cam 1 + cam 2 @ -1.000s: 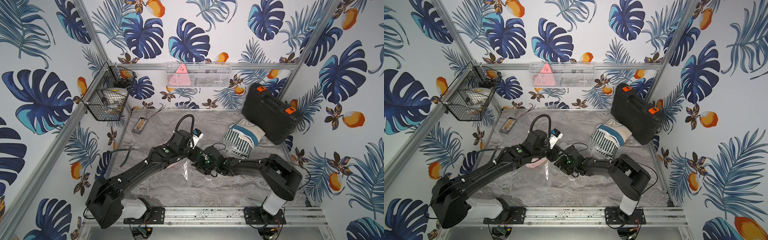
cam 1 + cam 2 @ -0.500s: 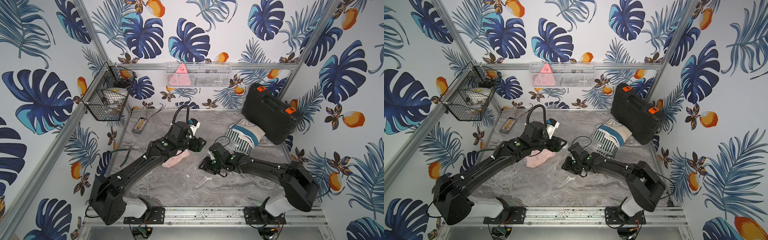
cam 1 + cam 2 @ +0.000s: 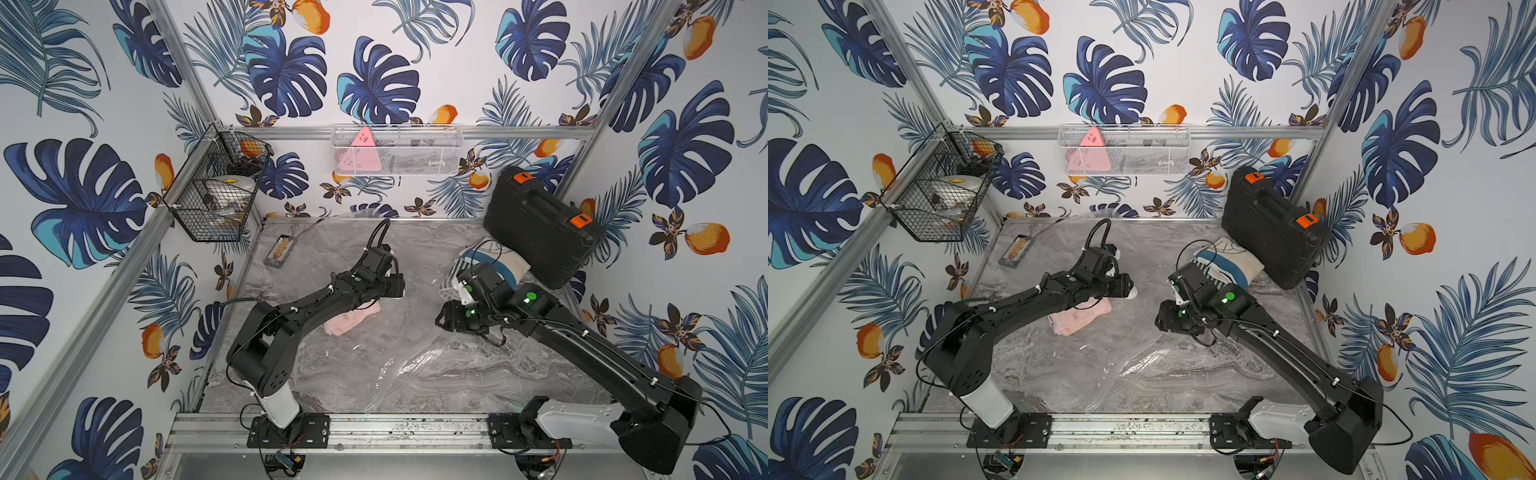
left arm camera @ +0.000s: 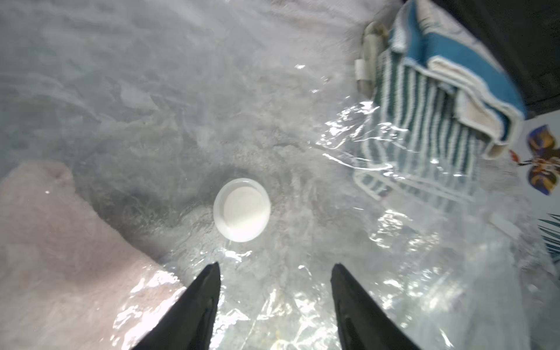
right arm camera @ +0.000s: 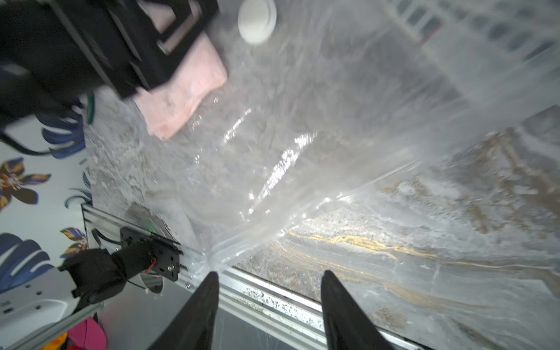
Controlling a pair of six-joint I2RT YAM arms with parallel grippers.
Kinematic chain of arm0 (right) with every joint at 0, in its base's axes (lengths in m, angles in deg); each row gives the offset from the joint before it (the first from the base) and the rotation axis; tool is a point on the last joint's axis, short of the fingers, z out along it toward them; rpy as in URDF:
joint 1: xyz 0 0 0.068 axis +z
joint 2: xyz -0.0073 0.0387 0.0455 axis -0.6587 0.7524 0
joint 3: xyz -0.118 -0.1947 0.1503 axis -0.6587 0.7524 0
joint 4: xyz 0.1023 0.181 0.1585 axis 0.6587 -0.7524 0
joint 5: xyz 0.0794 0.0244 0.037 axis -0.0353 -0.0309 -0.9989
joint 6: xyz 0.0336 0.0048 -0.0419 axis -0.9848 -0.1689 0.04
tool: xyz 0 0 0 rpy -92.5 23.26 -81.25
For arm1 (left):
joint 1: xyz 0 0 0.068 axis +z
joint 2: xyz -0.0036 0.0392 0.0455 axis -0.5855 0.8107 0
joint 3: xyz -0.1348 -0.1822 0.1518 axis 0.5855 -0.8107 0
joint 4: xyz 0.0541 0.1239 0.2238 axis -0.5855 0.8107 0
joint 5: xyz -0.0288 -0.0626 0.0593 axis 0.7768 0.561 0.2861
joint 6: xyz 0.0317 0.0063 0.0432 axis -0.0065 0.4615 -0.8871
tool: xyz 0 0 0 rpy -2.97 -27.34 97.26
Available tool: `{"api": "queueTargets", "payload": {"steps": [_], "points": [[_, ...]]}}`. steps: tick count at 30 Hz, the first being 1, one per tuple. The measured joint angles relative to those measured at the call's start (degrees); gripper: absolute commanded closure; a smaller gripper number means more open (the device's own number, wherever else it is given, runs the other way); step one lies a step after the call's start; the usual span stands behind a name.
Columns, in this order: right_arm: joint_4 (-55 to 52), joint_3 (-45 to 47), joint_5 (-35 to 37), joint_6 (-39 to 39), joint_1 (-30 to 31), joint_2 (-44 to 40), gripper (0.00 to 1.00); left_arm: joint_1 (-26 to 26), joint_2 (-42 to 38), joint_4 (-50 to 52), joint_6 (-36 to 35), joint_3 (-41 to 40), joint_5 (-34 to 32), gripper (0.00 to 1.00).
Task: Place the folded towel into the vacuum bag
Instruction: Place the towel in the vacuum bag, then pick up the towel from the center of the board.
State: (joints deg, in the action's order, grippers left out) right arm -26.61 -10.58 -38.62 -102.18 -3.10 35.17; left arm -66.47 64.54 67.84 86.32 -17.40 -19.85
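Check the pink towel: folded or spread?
Folded. The pink towel lies as a compact, layered bundle beside the white valve disc, partly under the left arm. Whether it is inside the bag: cannot tell.

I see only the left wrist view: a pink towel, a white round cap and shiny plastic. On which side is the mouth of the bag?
Observer: In the right wrist view, the bag's zip edge lies on the side toward the front rail.
Operator: Do the right arm's jaws hold that edge?
Observer: No. The right arm's jaws stand open and empty, close to that edge.
Operator: Is the whole pink towel visible from above?
Observer: No. In both top views the left arm covers part of the pink towel.
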Motion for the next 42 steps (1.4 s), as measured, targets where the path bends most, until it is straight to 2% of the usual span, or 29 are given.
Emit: {"api": "queueTargets", "payload": {"steps": [5,10,14,18,21,23,26,29,32,35,39,42], "points": [[0.24,-2.4,-0.07,4.22,-9.31,5.6,0.44,-0.9,4.76,-2.69,2.05,-3.48,-1.55,0.38],[8.17,0.39,-1.42,4.96,-10.54,17.81,0.46,-0.85,5.31,-3.69,2.64,-7.34,-4.07,0.37],[13.79,4.0,-2.93,4.52,-10.75,22.1,0.47,-0.61,2.71,-2.97,2.58,-10.23,-6.23,0.37],[13.94,5.64,-3.91,4.94,-12.5,21.88,0.37,0.02,0.07,0.57,1.07,-10.91,-8.72,0.37],[12.31,1.25,0.96,6.62,-17.75,19.87,0.24,-0.68,-0.74,2.91,-0.17,-8.24,-8.44,0.37],[11.87,-1.27,5.92,7.39,-19.98,19.02,0.17,-2.93,-1.11,4.5,-1.22,-4.96,-7.91,0.35],[10.99,-2.08,14.27,7.98,-20.28,18.91,0.08,-8.09,-2.69,5.66,-3.43,0.2,-5.7,0.34],[8.9,-6.16,24.5,9.51,-20.61,22.14,0.04,-11.65,-5.2,5.77,-4.22,2.29,-4.52,0.33],[7.15,-15.43,33.11,10.91,-20.92,30.4,0.03,-12.96,-7.28,5.7,-5.05,2.75,-3.54,0.33],[6.34,-20.7,37.83,12.5,-21.0,36.57,0.04,-13.16,-8.63,5.55,-6.21,2.84,-3.23,0.32],[5.57,-25.51,38.23,13.99,-22.21,43.41,0.05,-13.16,-9.75,5.57,-7.78,2.45,-2.6,0.32],[5.38,-26.29,36.44,14.38,-24.41,46.27,0.1,-13.16,-10.97,5.7,-8.09,0.96,-2.56,0.32]]}}
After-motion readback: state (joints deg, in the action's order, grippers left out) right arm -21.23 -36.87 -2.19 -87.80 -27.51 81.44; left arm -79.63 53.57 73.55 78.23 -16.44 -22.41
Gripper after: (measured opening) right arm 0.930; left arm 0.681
